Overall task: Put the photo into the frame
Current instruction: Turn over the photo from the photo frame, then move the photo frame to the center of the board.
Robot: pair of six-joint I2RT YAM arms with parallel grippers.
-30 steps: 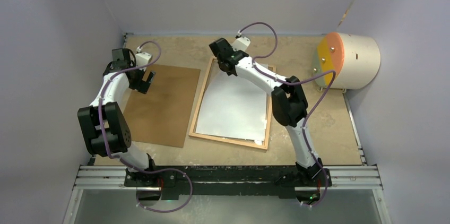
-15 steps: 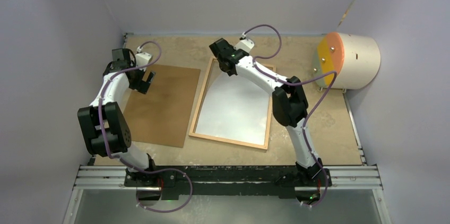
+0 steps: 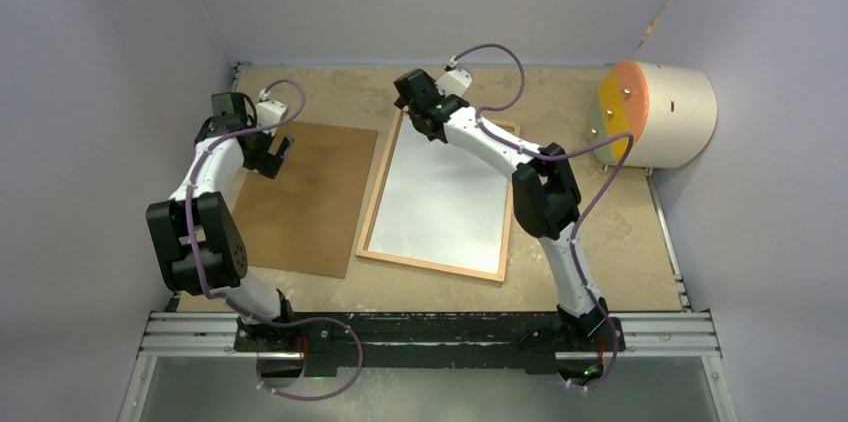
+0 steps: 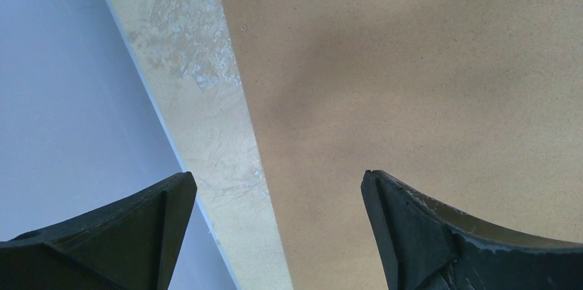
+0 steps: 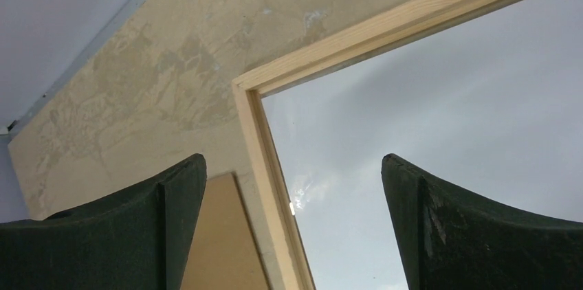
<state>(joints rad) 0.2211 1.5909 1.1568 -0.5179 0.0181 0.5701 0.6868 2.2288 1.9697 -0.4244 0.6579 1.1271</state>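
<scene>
Pale lavender walls, scuffed beige tabletop, aluminium rail at near edge, cream drum far right

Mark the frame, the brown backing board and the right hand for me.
frame (image 3: 430, 264): top external view, on its near wooden strip.
brown backing board (image 3: 300, 202): top external view, middle of its bare face.
right hand (image 5: 292, 166): right wrist view, midway between its open fingertips.

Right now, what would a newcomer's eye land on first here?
The light wooden frame mid-table, with the pale photo lying inside it and the right hand open above its far left corner. Next, the brown backing board to its left and the orange-faced drum at the far right.
</scene>
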